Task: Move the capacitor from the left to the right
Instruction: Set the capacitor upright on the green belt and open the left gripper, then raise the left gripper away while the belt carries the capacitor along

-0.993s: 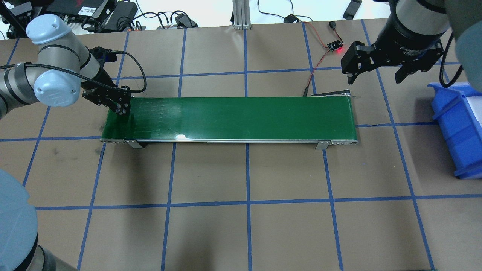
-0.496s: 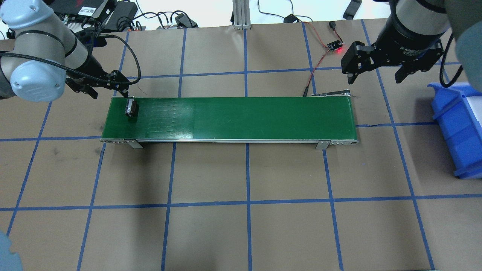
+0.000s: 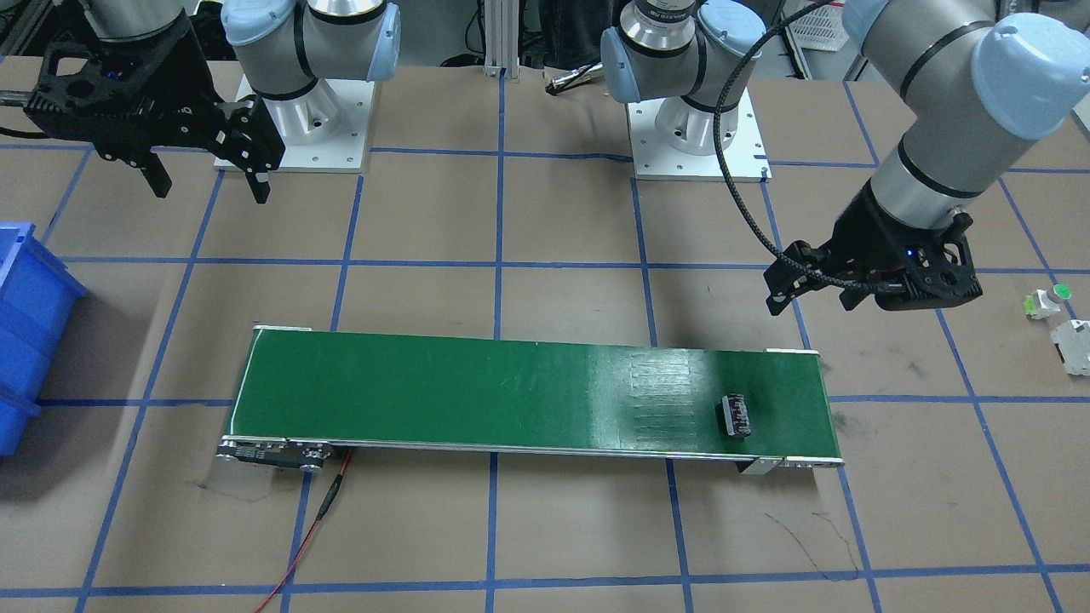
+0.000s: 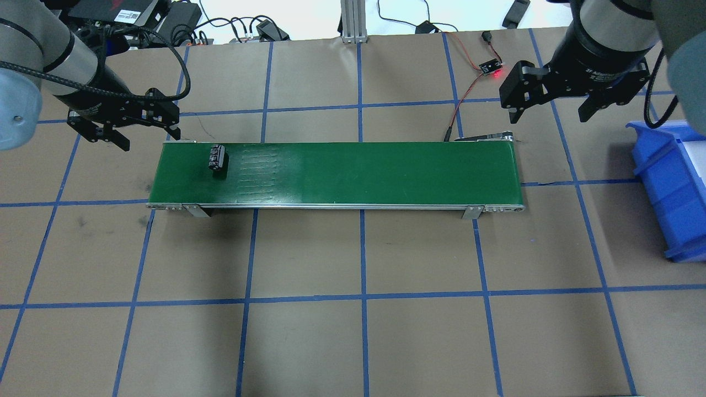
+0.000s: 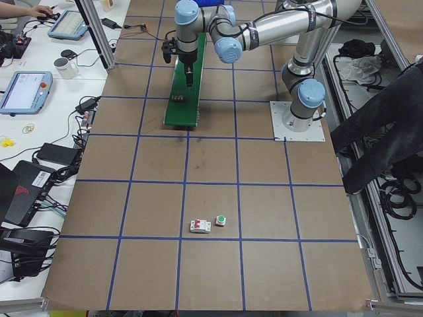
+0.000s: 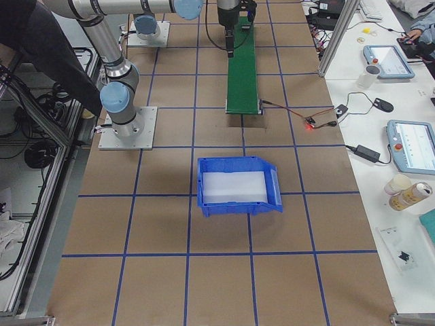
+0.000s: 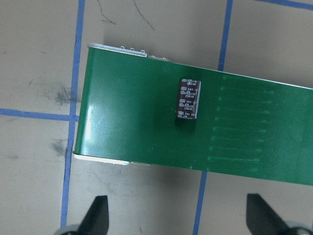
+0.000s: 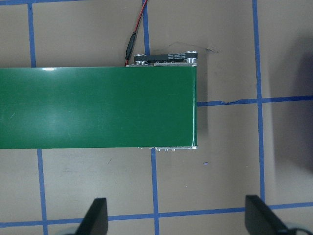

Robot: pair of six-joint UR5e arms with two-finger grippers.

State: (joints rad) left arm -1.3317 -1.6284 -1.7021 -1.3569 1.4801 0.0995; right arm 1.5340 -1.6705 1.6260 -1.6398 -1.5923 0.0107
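Note:
The capacitor [image 4: 217, 157], a small dark cylinder with pale markings, lies on its side near the left end of the green conveyor belt [image 4: 358, 171]. It also shows in the front view [image 3: 737, 415] and the left wrist view [image 7: 189, 100]. My left gripper [image 4: 146, 131] is open and empty, raised behind the belt's left end and apart from the capacitor. Its fingertips [image 7: 98, 211] frame the bottom of the wrist view. My right gripper [image 4: 549, 113] is open and empty, hovering behind the belt's right end [image 8: 193, 107].
A blue bin [image 4: 670, 182] stands right of the belt. A small sensor board with a red light [image 4: 490, 68] and its wires lie behind the belt's right end. A white part with a green cap [image 3: 1049, 300] and a white-grey blocky part [image 3: 1075, 345] lie far left.
My left gripper let go of the capacitor at the belt's left end, opened and drew back and up. The capacitor has since moved rightward on the belt. The right arm has not moved.

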